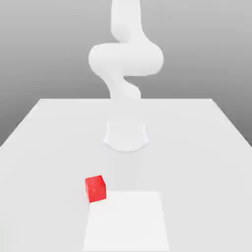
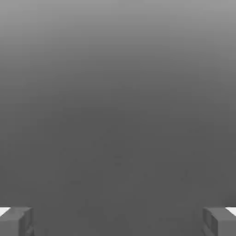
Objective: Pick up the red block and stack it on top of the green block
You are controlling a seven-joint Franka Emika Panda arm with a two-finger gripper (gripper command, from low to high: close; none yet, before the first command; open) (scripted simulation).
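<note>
The two-fingered grey pincer (image 2: 118, 222) is found spread and empty. The glossy red cube (image 1: 96, 189) is seen on the white table (image 1: 197, 162), well apart from the pincer. Pick-up appears unstarted; an approach with alignment over the cube is required.

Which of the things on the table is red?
The small cube, by a corner of the flat square; that square and the robot arm are both white.

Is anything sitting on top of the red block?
No, nothing sits on the red block; its top is bare. What's behind it or underneath, I can't tell, because the block itself covers that.
</note>
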